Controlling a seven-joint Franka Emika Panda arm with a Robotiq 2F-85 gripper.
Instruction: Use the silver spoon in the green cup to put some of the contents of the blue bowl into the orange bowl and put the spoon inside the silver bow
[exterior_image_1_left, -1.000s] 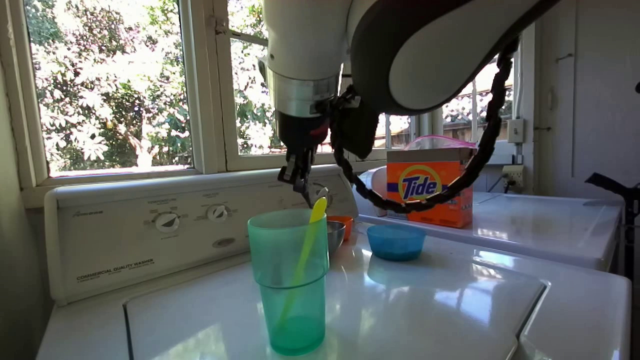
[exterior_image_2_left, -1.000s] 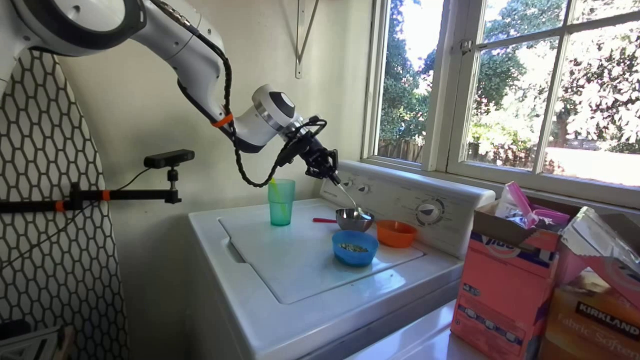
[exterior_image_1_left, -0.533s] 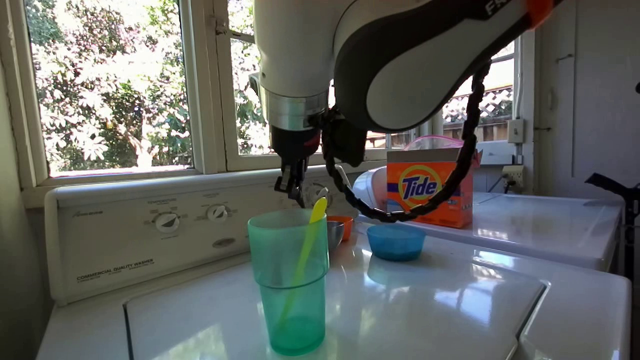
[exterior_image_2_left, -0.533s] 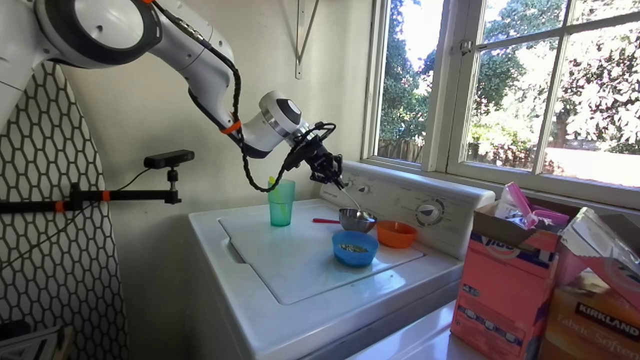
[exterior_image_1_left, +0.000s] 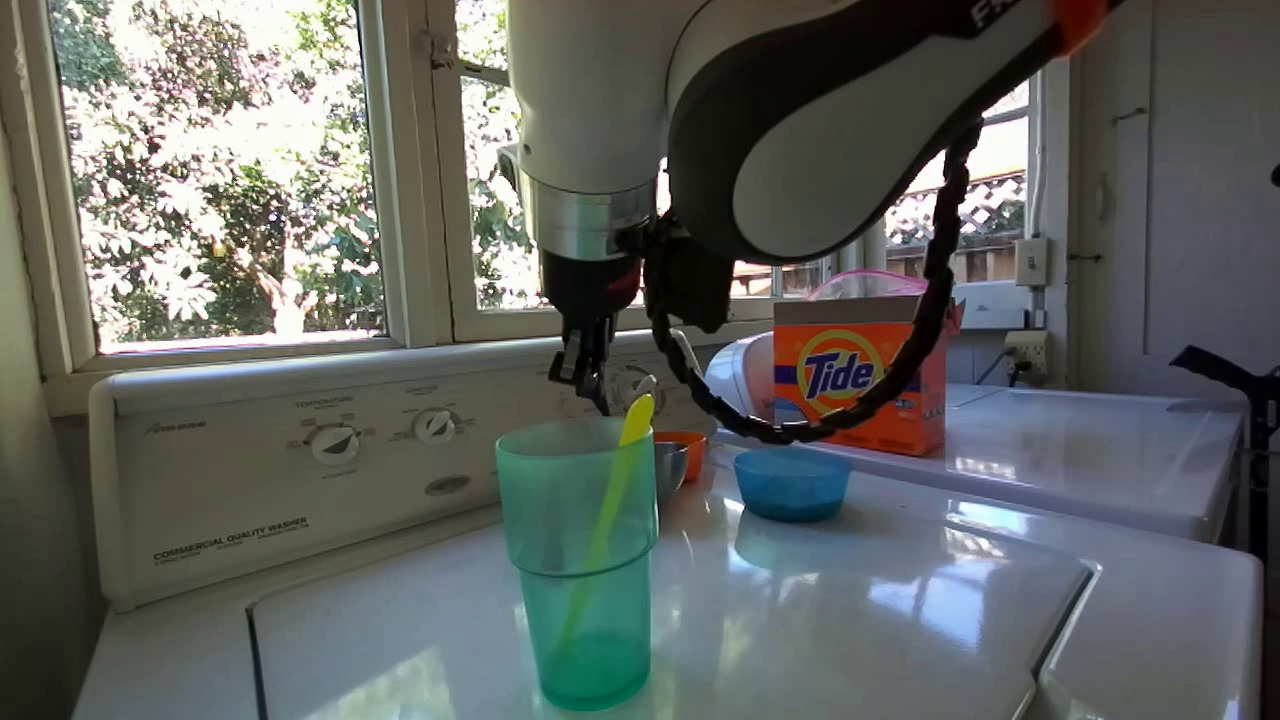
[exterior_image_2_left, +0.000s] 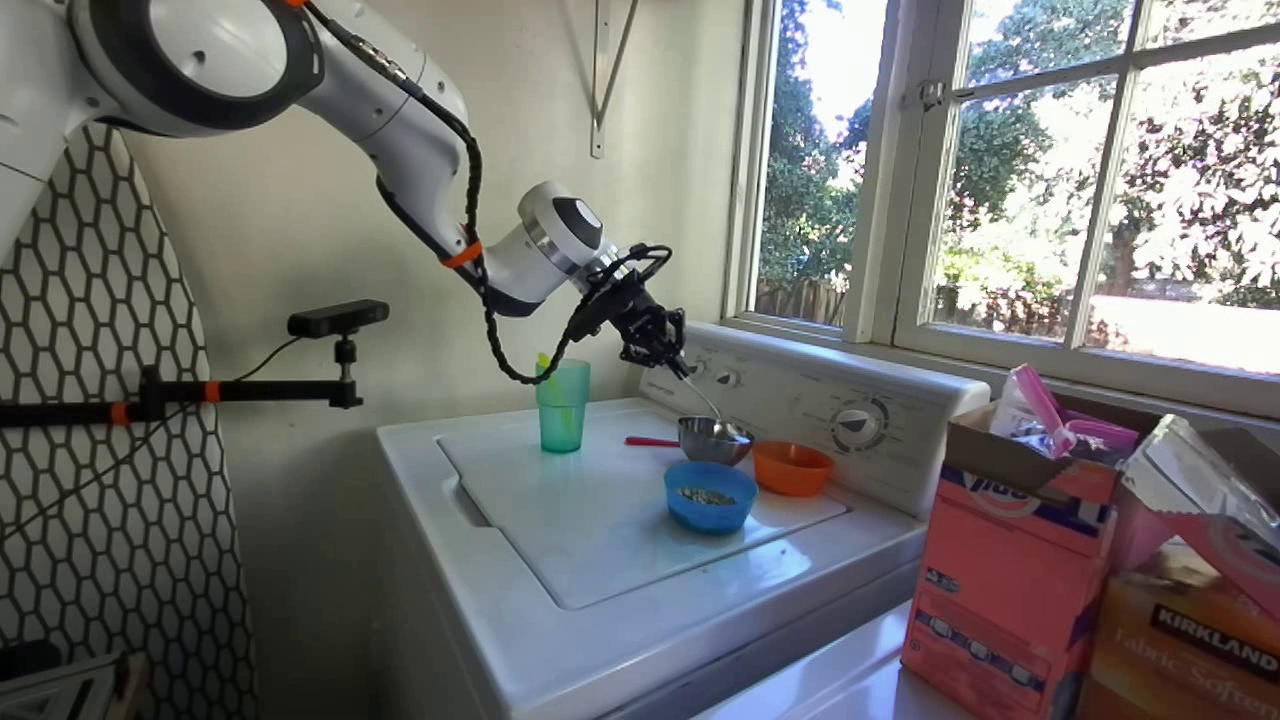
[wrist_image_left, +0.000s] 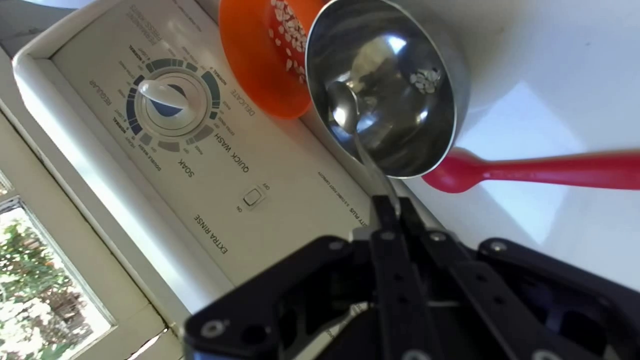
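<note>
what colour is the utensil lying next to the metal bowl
The utensil is red; it shows best in the wrist view.

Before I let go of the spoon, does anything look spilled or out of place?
Yes: a few pale flakes lie in the silver bowl, probably spilled, since the task sends only the silver spoon there; they belong in the orange bowl.
</note>
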